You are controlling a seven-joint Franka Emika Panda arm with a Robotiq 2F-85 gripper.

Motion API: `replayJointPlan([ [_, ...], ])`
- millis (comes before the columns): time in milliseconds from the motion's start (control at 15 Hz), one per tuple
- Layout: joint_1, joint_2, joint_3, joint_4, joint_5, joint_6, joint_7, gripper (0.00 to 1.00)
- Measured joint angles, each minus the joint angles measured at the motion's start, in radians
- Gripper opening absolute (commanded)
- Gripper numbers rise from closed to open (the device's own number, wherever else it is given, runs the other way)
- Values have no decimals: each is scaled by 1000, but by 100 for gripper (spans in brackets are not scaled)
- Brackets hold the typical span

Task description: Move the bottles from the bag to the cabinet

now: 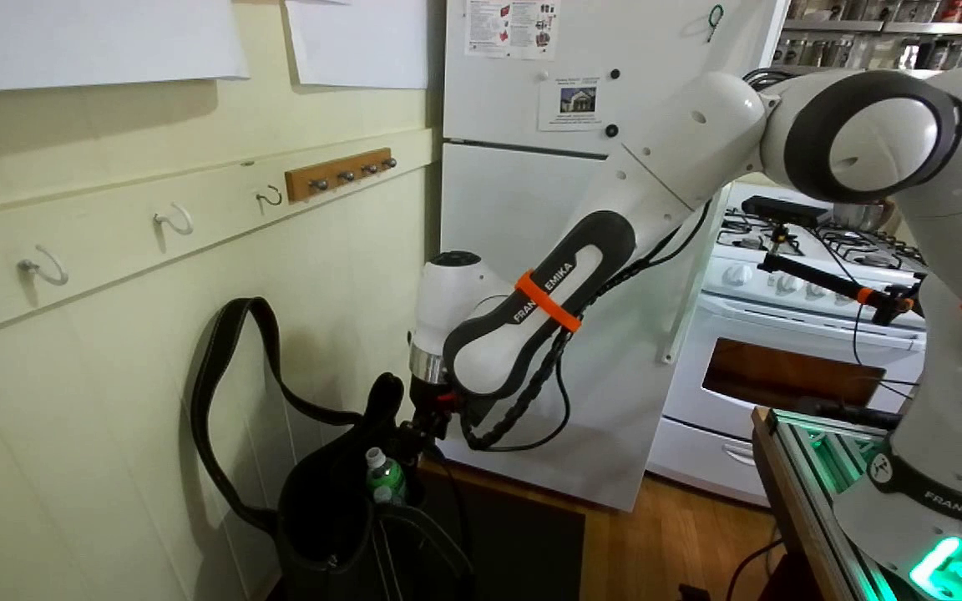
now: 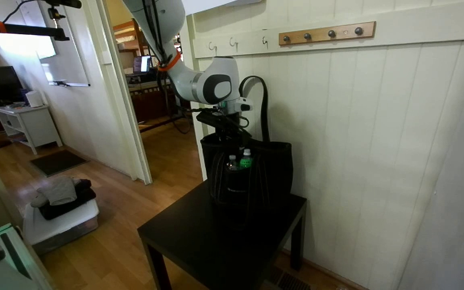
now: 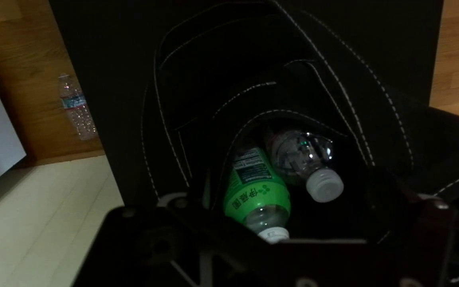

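A green bottle [image 3: 257, 191] and a clear bottle [image 3: 299, 159] occupy the outer pocket [image 2: 237, 180] of a black bag [image 2: 278, 173] on the desk [image 2: 191, 241], the fingers [image 3: 428, 211] near them released and widely parted.

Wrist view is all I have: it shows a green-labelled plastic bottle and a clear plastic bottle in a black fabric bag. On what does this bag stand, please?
Observer: In an exterior view the black fabric bag stands on a black table with straight legs.
Operator: Does any part of the bag rise high?
Observer: Yes, in both exterior views its black strap rises in a tall loop near the cream panelled wall.
Operator: Is something fixed there?
Observer: Yes, a brown wooden rack with four round knobs.
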State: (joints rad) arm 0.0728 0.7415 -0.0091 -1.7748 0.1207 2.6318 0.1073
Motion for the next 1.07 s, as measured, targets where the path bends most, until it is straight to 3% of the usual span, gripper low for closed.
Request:
replayJointPlan([
  [733,21,159,3,181,-21,-6,3,99],
  [867,21,177,6,201,-21,-6,3,79],
  [933,21,185,6,209,-21,-5,3,80],
  [1000,21,192,7,217,-21,-3,3,91],
  [1067,21,200,7,225,-21,-1,3,93],
])
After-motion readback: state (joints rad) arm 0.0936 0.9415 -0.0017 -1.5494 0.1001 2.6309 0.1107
